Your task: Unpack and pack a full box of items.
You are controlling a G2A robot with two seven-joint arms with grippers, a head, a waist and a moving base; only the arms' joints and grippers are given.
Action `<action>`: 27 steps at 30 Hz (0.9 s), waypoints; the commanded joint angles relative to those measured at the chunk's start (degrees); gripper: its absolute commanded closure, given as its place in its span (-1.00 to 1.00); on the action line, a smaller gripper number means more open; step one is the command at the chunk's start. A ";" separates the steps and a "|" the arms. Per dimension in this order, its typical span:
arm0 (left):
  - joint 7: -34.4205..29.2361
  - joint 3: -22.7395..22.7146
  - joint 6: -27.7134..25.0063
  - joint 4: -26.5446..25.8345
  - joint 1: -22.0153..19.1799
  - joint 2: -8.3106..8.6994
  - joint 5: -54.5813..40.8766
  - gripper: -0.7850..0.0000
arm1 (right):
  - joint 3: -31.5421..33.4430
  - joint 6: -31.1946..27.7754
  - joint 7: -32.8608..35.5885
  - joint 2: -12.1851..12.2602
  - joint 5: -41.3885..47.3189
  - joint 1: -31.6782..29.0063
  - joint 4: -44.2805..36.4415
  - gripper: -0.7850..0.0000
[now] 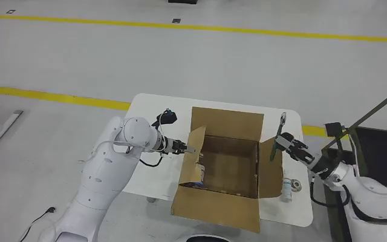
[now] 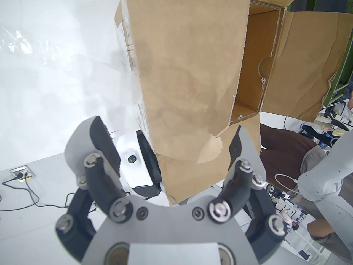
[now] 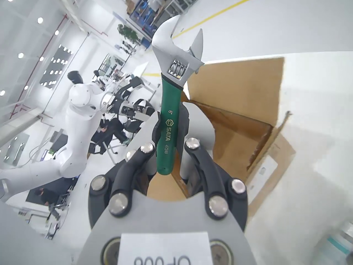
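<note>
Now, at the box's 9 o'clock, the left gripper is spread wide, with the box's side flap between its fingers. The open cardboard box sits mid-table, with some items in its 8 o'clock corner. At 3 o'clock, the right gripper clamps a wrench by its green handle. A bottle is on the table at 4 o'clock.

White lettering on wrench handle
</note>
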 commanded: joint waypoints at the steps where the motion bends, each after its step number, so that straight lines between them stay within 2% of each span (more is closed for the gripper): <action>1: 0.00 0.00 0.00 0.00 0.00 0.00 0.00 -1.00 | -3.11 3.69 1.77 0.12 -3.79 1.13 -0.09 1.00; 5: 0.00 0.00 0.00 0.00 0.00 0.00 0.00 -1.00 | -10.45 11.19 3.36 0.08 -10.84 4.42 1.02 1.00; 12: 0.00 0.00 0.00 0.00 0.00 0.00 0.00 -1.00 | -21.23 20.06 5.57 -0.31 -19.89 10.05 3.80 1.00; 19: 0.00 0.00 0.00 0.00 0.00 0.00 0.00 -1.00 | -29.21 23.73 6.12 -0.98 -24.78 14.42 7.64 1.00; 21: 0.00 0.00 0.00 0.00 0.00 0.00 0.00 -1.00 | -31.59 24.02 5.42 -1.17 -27.71 15.50 9.48 1.00; 27: 0.00 0.00 0.00 0.00 0.00 0.00 0.00 -1.00 | -35.22 22.88 3.50 -1.87 -27.56 17.60 13.44 1.00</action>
